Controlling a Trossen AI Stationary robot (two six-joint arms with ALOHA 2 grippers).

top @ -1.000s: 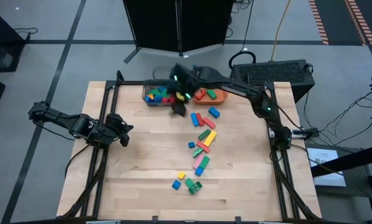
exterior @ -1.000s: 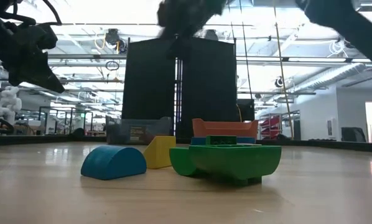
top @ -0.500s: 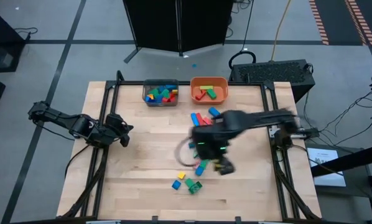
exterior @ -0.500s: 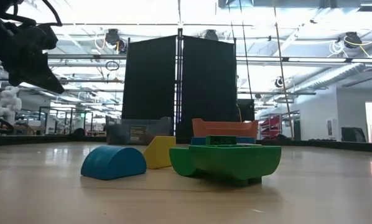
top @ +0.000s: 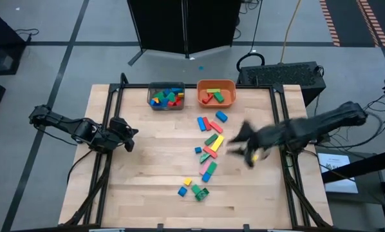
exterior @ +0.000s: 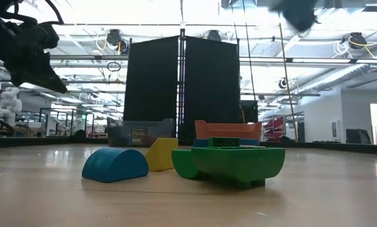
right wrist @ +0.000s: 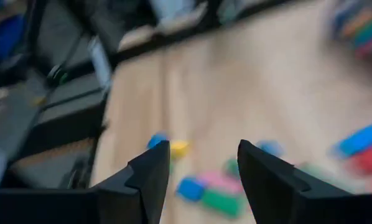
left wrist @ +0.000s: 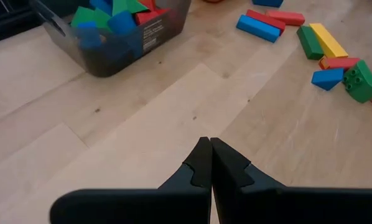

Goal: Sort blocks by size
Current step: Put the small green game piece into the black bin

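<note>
Several loose blocks (top: 208, 145), red, green, blue, yellow and pink, lie in a ragged line down the table's middle; they also show in the left wrist view (left wrist: 326, 40). A blue half-round block (exterior: 115, 165), a yellow one (exterior: 162, 153) and a green one (exterior: 229, 162) lie nearest the front edge. My right gripper (top: 237, 145) hangs open and empty above the table, just right of the line; its wrist view (right wrist: 203, 162) shows blurred blocks below. My left gripper (top: 129, 132) is shut and empty over the table's left side (left wrist: 206, 146).
A grey bin (top: 166, 96) and an orange bin (top: 216, 93), both holding blocks, stand side by side at the far edge. The grey bin also shows in the left wrist view (left wrist: 120, 43). Bare wood lies left of the block line and along the front.
My right arm has swept fast from over the grey bin at the far edge toward the near middle of the table, then toward the right edge, where it now hangs blurred beside the block line. The loose blocks have not visibly moved.
</note>
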